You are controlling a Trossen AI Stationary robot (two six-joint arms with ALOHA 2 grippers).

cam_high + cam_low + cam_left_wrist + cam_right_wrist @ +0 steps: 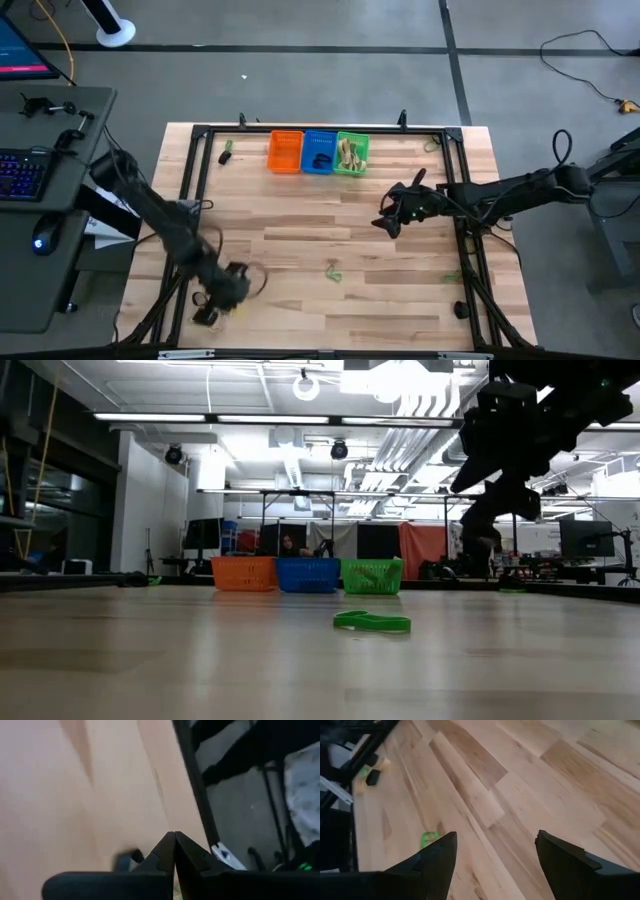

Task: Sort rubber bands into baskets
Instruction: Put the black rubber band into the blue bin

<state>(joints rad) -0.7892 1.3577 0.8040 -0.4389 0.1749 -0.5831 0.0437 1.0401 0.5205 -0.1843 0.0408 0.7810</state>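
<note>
The orange basket [285,152] looks empty, the blue basket [319,152] holds black bands, the green basket [351,153] tan ones. The left gripper [174,840] is closed on nothing visible; the right gripper [495,852] is partly open, empty.

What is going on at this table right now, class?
A two-armed robot is sorting rubber bands into three baskets at the table's far edge. The right hand hangs open and empty above the table's middle. The left hand is shut, low at the near left corner. A green rubber band lies loose on the wood, not yet sorted.
</note>
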